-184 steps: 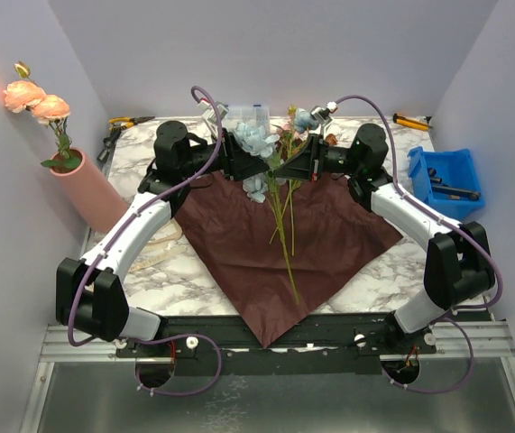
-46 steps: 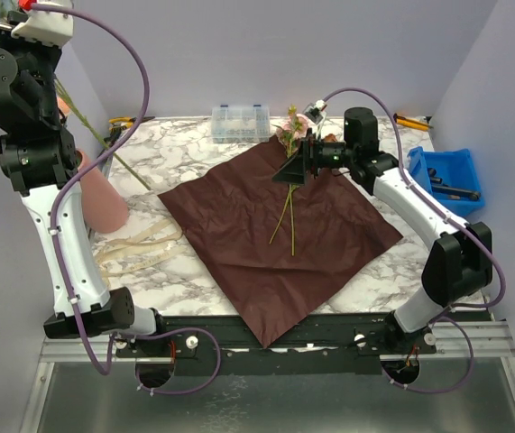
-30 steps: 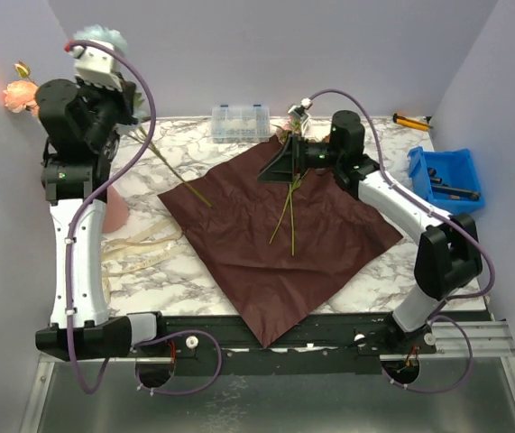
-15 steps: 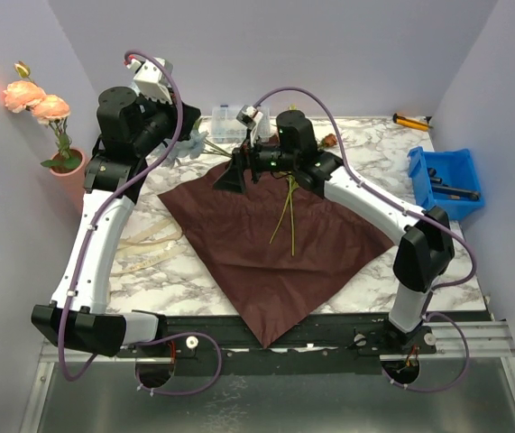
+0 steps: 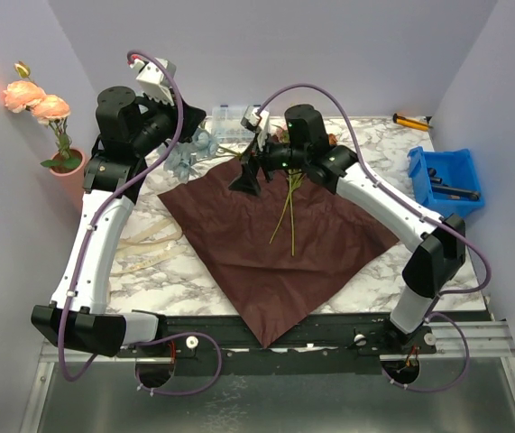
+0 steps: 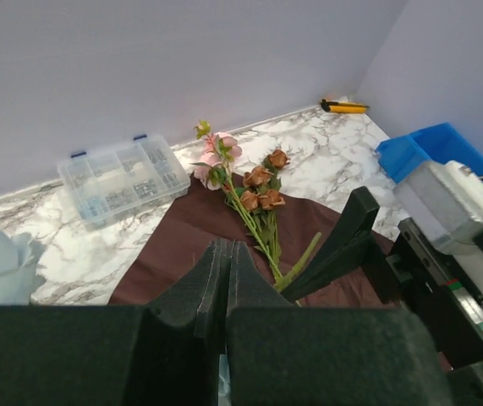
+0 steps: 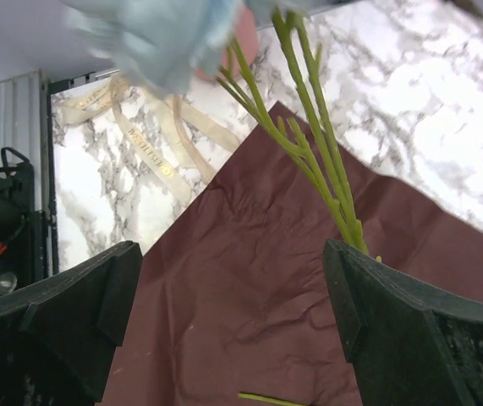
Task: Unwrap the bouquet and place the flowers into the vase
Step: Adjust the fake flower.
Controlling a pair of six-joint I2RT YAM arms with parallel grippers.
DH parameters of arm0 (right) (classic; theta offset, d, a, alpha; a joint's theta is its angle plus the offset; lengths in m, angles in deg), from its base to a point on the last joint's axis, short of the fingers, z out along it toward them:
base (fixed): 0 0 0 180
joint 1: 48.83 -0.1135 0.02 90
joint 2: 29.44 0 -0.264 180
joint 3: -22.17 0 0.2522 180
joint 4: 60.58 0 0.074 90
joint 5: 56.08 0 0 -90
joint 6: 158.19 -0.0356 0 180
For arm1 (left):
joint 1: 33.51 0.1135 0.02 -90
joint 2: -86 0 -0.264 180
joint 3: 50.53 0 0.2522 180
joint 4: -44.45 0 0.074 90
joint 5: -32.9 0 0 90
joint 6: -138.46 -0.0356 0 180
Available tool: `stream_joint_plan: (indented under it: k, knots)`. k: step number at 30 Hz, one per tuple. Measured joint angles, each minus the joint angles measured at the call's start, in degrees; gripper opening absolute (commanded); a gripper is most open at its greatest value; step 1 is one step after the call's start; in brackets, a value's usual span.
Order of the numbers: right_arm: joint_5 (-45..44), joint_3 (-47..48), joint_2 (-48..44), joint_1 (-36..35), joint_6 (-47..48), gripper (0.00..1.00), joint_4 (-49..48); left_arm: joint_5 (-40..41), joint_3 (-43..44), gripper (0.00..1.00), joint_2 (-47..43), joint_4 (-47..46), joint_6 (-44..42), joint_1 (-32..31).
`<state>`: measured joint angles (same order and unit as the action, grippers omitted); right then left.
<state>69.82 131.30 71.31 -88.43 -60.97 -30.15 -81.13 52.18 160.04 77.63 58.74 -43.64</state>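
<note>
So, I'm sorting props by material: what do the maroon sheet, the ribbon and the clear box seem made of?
Maroon sheet: probably matte paper or non-woven wrap; lies flat, straight edges, no shine.
Ribbon: likely woven fabric; faint sheen, printed lettering, limp loops.
Clear box: rigid transparent plastic; compartments show through.

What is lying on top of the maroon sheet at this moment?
A few green-stemmed flowers, pink and brown blooms toward the far corner, lie on the maroon sheet. The right hand hides part of that far corner.
</note>
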Motion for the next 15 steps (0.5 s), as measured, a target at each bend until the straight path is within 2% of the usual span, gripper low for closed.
stream_joint_plan:
  k: [8,15]
  knots:
    - [-3.1,1.7,-2.5,-0.1,11.8,1.00,1.6,-3.7,0.7,0.00,0.0,0.1,0.0,0.0]
    - [-3.5,1.2,-2.5,0.0,15.2,0.99,3.0,-5.5,1.3,0.00,0.0,0.2,0.4,0.0]
